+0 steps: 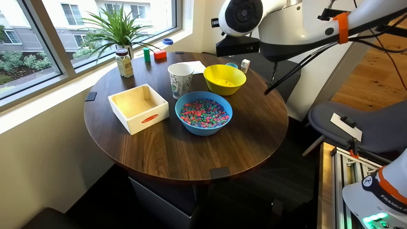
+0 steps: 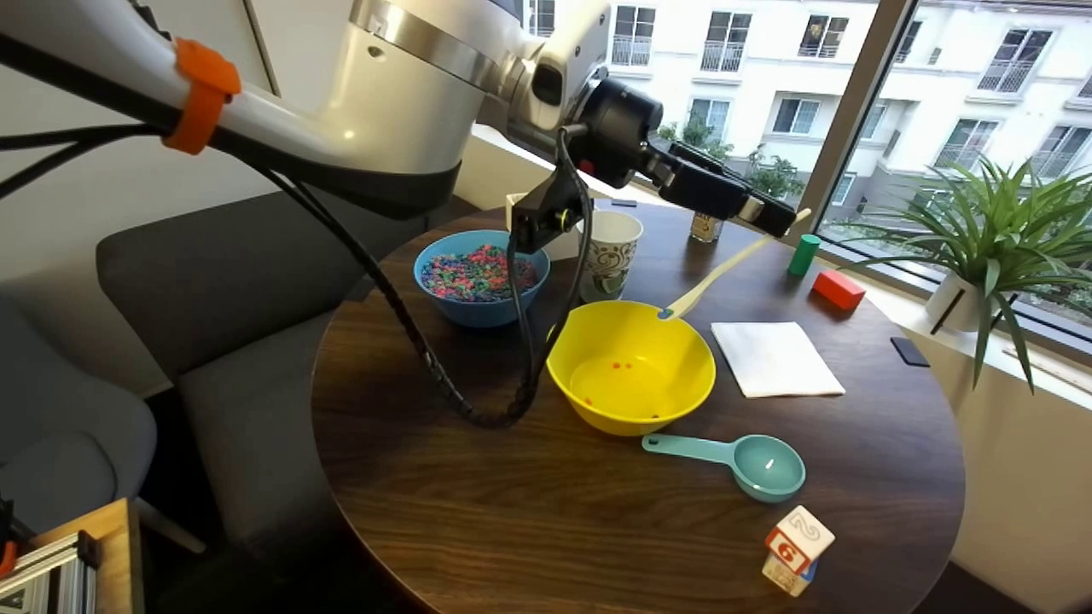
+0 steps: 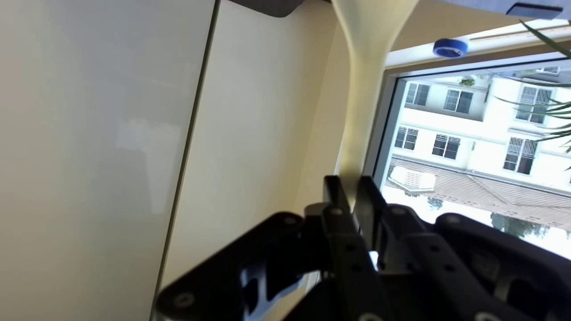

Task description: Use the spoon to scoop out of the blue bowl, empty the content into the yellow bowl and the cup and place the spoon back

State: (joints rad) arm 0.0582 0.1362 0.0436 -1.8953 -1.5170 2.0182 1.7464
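In the wrist view, the gripper [image 3: 351,191] is clamping the narrow handle end of the spoon [image 3: 363,84] between its fingertips. The spoon is showing as a smooth, pale cream strip with blurred edges, widening away from the fingertips and running out of the top of the frame.

In an exterior view, the spoon is slanting downward from the gripper, slim and slightly curved, its handle tip projecting past the fingertips. Its low end is showing blue and is appearing at the rim of the yellow bowl [image 2: 682,350]; whether it is touching cannot be determined. The yellow bowl is standing upright, plain and bright, and is holding a few scattered bits [image 2: 617,366], mostly red. A teal scoop [image 2: 744,465] is lying just beside it, and a white square [image 2: 775,360] is lying flat near it.

In an exterior view, the blue bowl [image 1: 203,131] is standing upright on the table [image 1: 159,151], holding a broad layer of red, green, blue and purple bits. The cup [image 1: 180,81] is standing upright just beside it, tall and tapering, white with a dark scroll pattern and a greenish area low on the wall. A pale box [image 1: 143,122] is sitting just beside the blue bowl, bearing a red oval mark.
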